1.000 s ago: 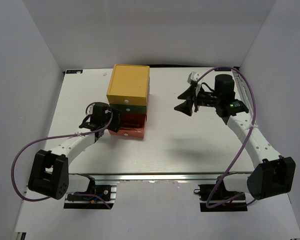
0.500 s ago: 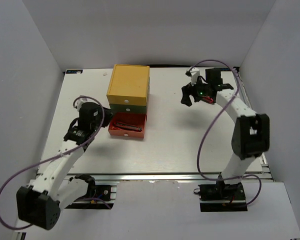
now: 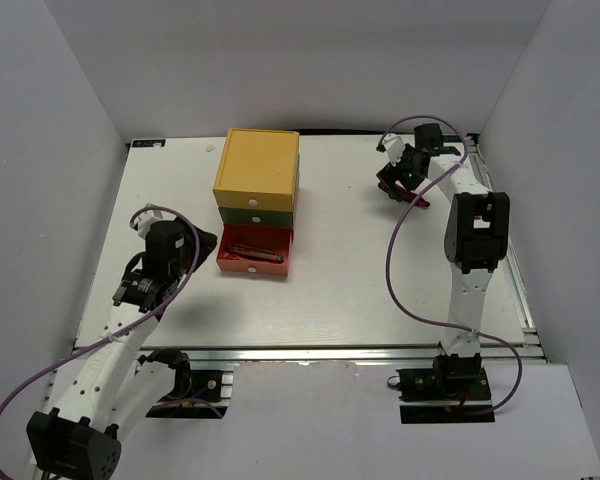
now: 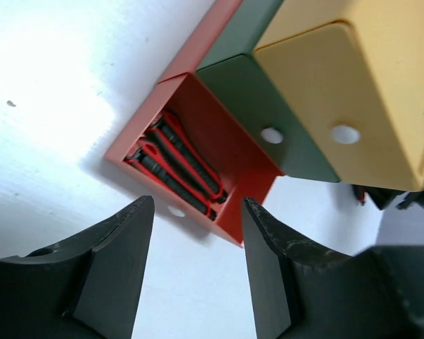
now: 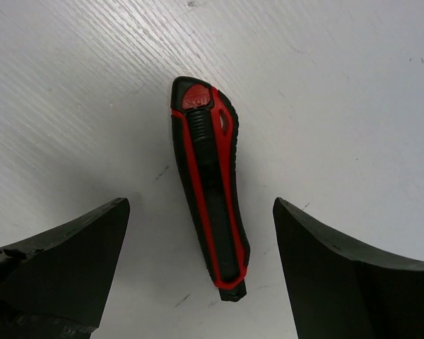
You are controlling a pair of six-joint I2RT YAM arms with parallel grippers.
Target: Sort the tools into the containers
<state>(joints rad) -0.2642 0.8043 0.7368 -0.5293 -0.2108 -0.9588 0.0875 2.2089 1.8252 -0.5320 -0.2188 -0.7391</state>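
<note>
1. The right gripper (image 5: 199, 212) hangs over the far right corner of the tabletop (image 3: 360, 280), close to its edge and to the white side wall (image 3: 565, 150). Open tabletop stretches away to its left.
2. The pocket tool (image 5: 205, 169) is slim and black, with a red stripe down its length and a red cap at one end. It lies flat on the tabletop.
3. It sits straight below the right gripper, lengthwise in the gap, apart from both fingers. The jaws stand wide and hold nothing.
4. The left gripper (image 4: 198, 212) is partly open and holds nothing. Bare tabletop separates it from the red drawer (image 4: 230, 145) ahead, which is pulled out with red-and-black tools (image 4: 180, 166) lying side by side inside.
5. The green drawer (image 4: 261, 99) and yellow drawer (image 4: 353, 78) above it are shut.
</note>
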